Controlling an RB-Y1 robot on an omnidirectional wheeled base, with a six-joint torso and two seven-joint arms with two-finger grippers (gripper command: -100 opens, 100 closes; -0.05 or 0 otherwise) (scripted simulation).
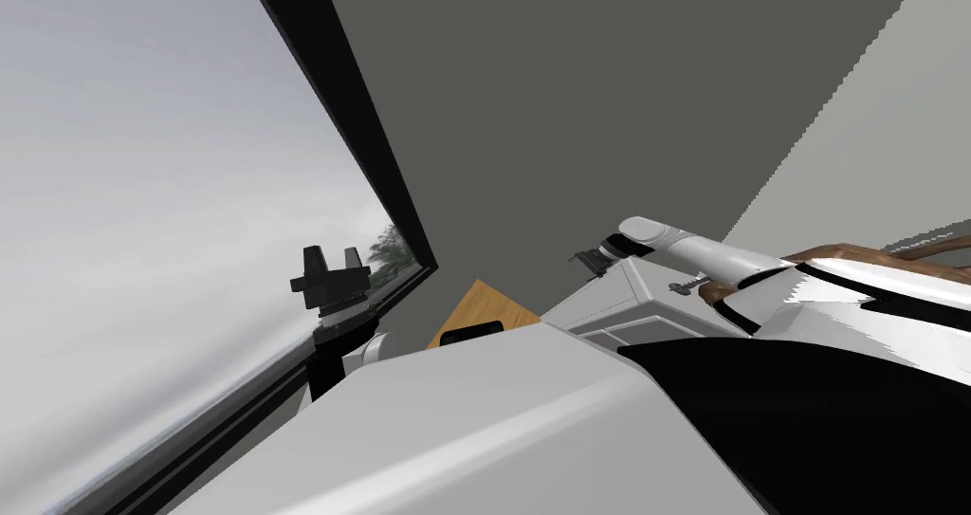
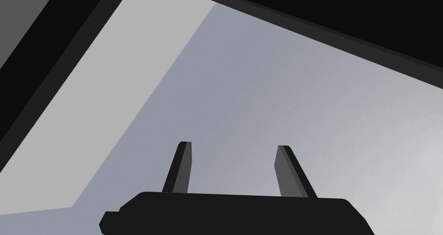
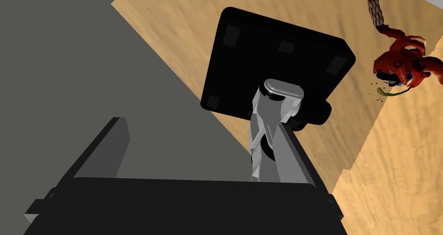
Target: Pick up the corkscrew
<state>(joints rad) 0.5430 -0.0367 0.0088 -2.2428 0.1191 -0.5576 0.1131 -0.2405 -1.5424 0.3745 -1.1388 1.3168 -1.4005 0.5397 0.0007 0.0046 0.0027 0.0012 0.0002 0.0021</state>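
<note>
The right gripper (image 1: 584, 257) has its jaws spread wide and holds nothing. The corkscrew (image 1: 686, 286) lies on the white cabinet top (image 1: 612, 297), behind those jaws. The left gripper (image 2: 234, 146) is spread and empty too.

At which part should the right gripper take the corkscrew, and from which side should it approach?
Probably the slim body just below the rounded cap of the corkscrew, since the wider cap would stop it from slipping out. The corkscrew lies on the cabinet top behind the open right gripper, so move back to it first, then close across the body.
</note>
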